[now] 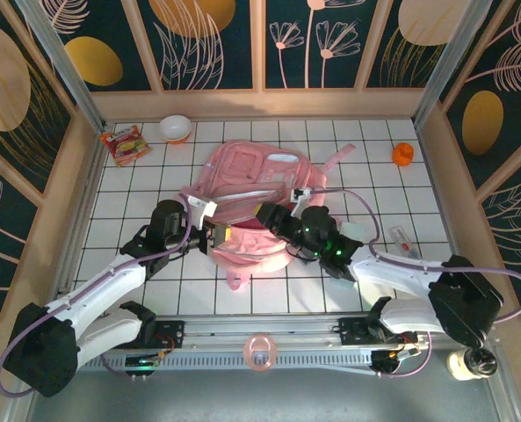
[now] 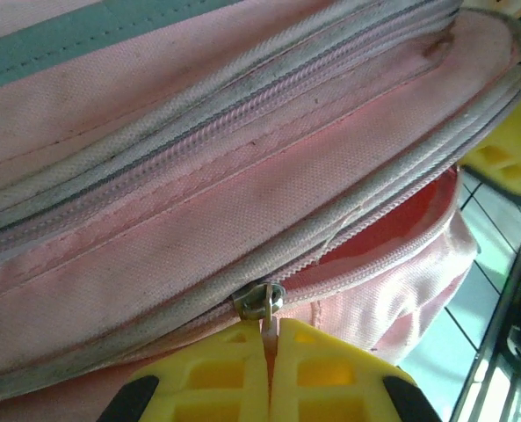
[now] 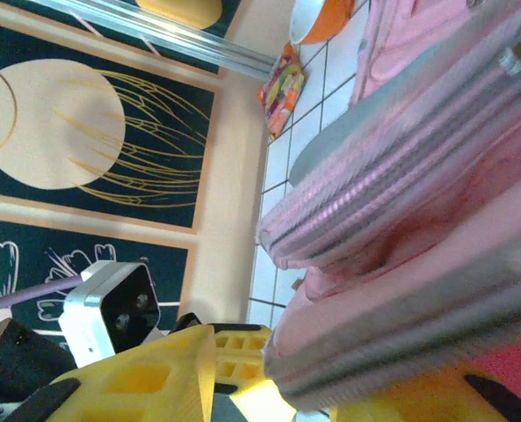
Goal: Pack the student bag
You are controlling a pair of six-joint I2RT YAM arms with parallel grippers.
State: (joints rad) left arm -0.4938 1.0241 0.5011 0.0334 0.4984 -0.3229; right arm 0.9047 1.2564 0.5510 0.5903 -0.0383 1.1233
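Note:
The student bag [image 1: 251, 180], a soft pink backpack, lies flat in the middle of the white tiled table. Its near compartment gapes, showing a red lining [image 2: 401, 220]. My left gripper [image 1: 214, 236] is at the bag's near left edge. In the left wrist view its yellow fingers [image 2: 330, 374] are pressed together on the metal zipper pull [image 2: 262, 303]. My right gripper [image 1: 262, 213] is over the bag's near opening. In the right wrist view its fingers [image 3: 146, 378] stand apart, with the bag's zipped edge [image 3: 401, 325] lying between them, clear of the left finger.
A snack packet [image 1: 124, 143] and a white and orange bowl [image 1: 176, 128] sit at the back left. A small orange object [image 1: 403, 155] is at the back right, and a clear packet [image 1: 401, 239] lies just behind my right forearm. A pink ring [image 1: 259, 352] rests on the front rail.

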